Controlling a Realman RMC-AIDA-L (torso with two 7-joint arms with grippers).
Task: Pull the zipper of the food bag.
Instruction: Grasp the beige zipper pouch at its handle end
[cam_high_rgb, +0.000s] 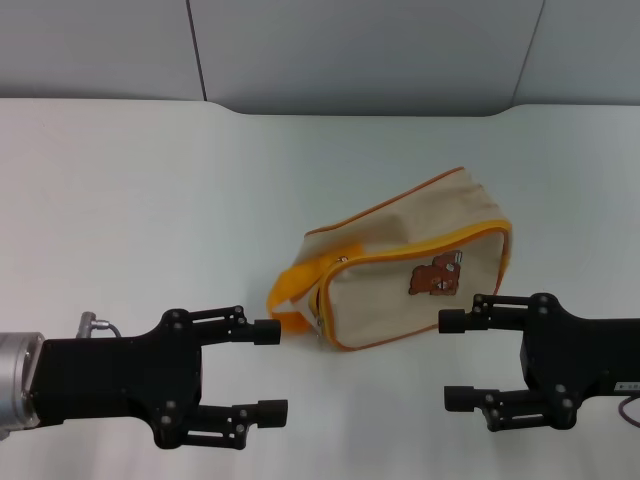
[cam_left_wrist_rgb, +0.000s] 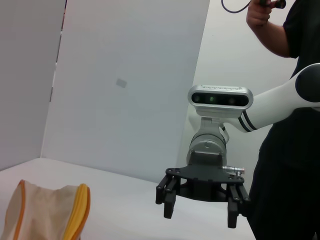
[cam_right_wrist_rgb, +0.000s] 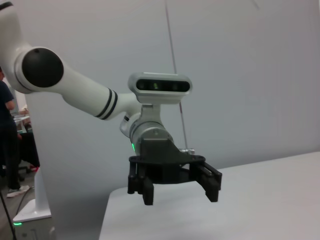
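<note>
Hovering nearest the camera, the left gripper (cam_high_rgb: 270, 370) and right gripper (cam_high_rgb: 455, 360) face each other low over the table (cam_high_rgb: 130, 200), each with its fingers spread wide and nothing between them. Just beyond them, between the two, lies the bag (cam_high_rgb: 410, 265), set at a slant with its bear patch (cam_high_rgb: 435, 277) toward the robot and its strap (cam_high_rgb: 290, 290) at the end nearer the left gripper, whose upper fingertip is just beside that strap without clearly touching it. The zipper (cam_high_rgb: 335, 262) runs along the bag's top edge; its pull tab is too small to make out for certain, and the edge looks closed as far as can be told. By that reading the task has not begun: neither gripper has hold of the bag or the tab, so steadying the bag, catching the tab and drawing it along are all left. Farther off, the table is plain white, backed by pale grey wall panels (cam_high_rgb: 380, 50). A person in black (cam_left_wrist_rgb: 285, 150) stands behind the right arm in the left wrist view.
</note>
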